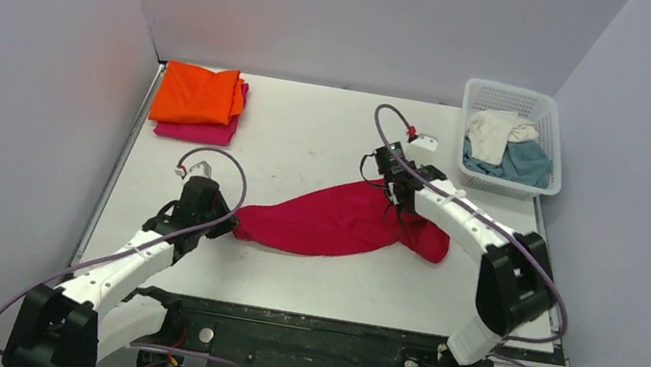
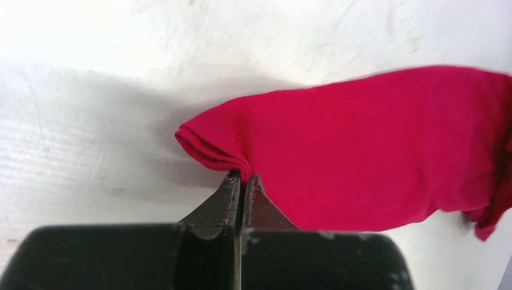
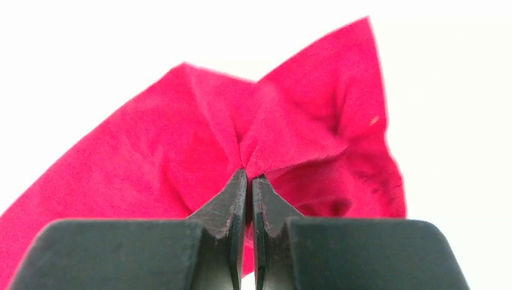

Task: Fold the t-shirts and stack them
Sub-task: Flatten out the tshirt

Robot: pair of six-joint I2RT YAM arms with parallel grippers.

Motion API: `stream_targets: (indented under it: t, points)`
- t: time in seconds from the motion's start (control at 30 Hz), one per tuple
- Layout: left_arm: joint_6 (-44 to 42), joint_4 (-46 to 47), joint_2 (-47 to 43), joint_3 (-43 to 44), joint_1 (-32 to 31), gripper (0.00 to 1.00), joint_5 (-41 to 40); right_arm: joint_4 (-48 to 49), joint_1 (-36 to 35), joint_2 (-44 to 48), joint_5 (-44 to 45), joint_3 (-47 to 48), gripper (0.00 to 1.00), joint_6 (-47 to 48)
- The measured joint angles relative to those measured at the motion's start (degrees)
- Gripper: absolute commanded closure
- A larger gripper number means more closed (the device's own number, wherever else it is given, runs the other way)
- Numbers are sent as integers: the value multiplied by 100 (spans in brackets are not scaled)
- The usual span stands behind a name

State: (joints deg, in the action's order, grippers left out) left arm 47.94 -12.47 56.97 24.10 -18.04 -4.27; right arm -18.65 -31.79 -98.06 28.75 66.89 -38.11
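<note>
The crimson red t-shirt [image 1: 335, 222] lies stretched across the middle of the table. My left gripper [image 1: 234, 224] is shut on its left end, where the hem bunches between the jaws [image 2: 244, 176]. My right gripper [image 1: 395, 197] is shut on a pinched fold near its upper right part [image 3: 249, 174]. The red cloth shows in both wrist views [image 2: 374, 145] [image 3: 199, 151]. A folded orange t-shirt [image 1: 198, 93] lies on a folded magenta pink t-shirt [image 1: 203, 132] at the back left. The cream white t-shirt [image 1: 495, 133] and the teal blue t-shirt [image 1: 520, 160] lie crumpled in the basket.
The white lattice basket [image 1: 513, 99] stands at the back right corner. Grey walls close the table on the left, back and right. A black rail with the arm bases [image 1: 318, 338] runs along the near edge.
</note>
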Motion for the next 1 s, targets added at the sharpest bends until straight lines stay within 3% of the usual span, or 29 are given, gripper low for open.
stream_targets:
  t: [0.23, 0.43, 0.7, 1.0]
  points:
    - [-343, -372, -339, 1294, 0, 100, -514, -13, 197, 2256, 621, 92, 100, 505]
    - [-728, -402, -940, 2660, 7, 100, -1161, -63, 417, 3683, 448, 918, 100, 1106]
    - [-1467, -341, -2002, 4148, 15, 100, -1552, -387, 422, 4601, -271, 2520, 100, 1613]
    - [-1867, -306, -2865, 5392, 17, 100, -1217, -909, 422, 4911, -1207, 3952, 100, 1698]
